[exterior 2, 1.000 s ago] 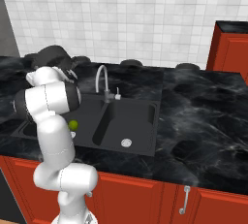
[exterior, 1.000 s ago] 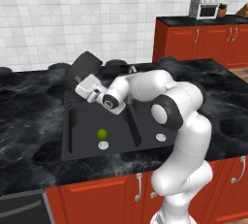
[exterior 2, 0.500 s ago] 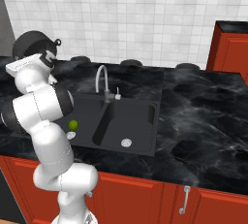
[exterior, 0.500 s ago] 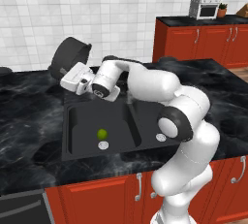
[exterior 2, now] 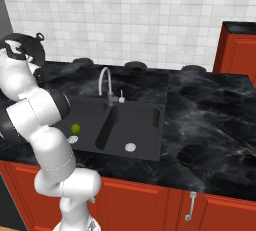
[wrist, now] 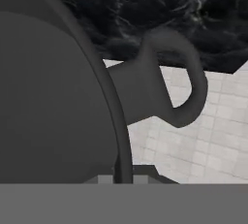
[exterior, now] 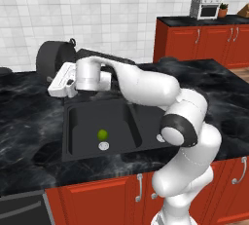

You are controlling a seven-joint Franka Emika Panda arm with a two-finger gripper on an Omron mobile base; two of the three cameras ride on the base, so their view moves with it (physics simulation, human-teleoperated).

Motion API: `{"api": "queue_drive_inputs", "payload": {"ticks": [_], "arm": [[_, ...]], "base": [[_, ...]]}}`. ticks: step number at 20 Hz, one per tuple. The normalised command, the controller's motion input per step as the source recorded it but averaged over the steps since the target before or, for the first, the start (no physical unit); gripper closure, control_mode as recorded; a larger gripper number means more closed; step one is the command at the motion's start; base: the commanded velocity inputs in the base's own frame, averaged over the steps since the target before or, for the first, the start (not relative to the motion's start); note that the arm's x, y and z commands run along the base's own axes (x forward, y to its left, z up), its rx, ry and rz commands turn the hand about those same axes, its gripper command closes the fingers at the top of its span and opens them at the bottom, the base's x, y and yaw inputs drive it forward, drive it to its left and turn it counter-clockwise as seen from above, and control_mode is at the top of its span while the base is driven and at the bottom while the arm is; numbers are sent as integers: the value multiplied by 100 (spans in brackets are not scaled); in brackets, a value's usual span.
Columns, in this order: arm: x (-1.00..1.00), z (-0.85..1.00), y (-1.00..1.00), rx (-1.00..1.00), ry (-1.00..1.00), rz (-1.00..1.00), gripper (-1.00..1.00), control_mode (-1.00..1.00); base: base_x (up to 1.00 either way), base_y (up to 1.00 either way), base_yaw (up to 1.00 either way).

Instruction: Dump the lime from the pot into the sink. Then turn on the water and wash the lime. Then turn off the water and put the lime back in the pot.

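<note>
The small round yellow-green lime [exterior: 102,134] lies on the floor of the left basin of the black double-basin sink [exterior: 68,136], just beside that basin's silver round drain [exterior: 103,146] and apart from the basin walls. From the right base view the lime [exterior 2: 75,128] sits in the basin farther from the camera, again next to a drain, while the curved grey gooseneck faucet [exterior 2: 105,77] rises from the back rim between the two basins.

The round dark grey metal pot [exterior: 54,59] is off the counter and tipped onto its side, above the black marbled countertop [exterior: 29,107] to the left of the sink and in front of the white tiled wall [exterior: 121,9]; one small looped side handle pokes up at its top edge. The white arm reaches across the sink to it, and the gripper [exterior: 53,85] meets the pot at its lower rim.

In the hand view the pot's dark wall [wrist: 48,97] takes up the left half, its thin rim running down to the bottom middle where the finger tips [wrist: 133,177] press in on it from both sides (little of them is seen). The fingers stand narrow, pinched on that rim. A looped handle [wrist: 174,82] sticks out to the right, against marble and tile.
</note>
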Motion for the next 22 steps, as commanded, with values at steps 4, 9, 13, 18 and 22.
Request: {"api": "queue_drive_inputs", "payload": {"ticks": [4, 9, 13, 18, 22], "arm": [[-34, -8, 36, -48, 0, 1, 100, -100], [-28, -1, 18, -41, 3, 3, 100, -100], [-27, 0, 8, -36, 5, 1, 100, -100], [-69, 0, 0, -31, 8, 0, 100, -100], [-54, -9, 0, -29, 17, 0, 100, -100]], "base": [[0, 0, 0], [0, 0, 0], [0, 0, 0], [0, 0, 0], [0, 0, 0]]}}
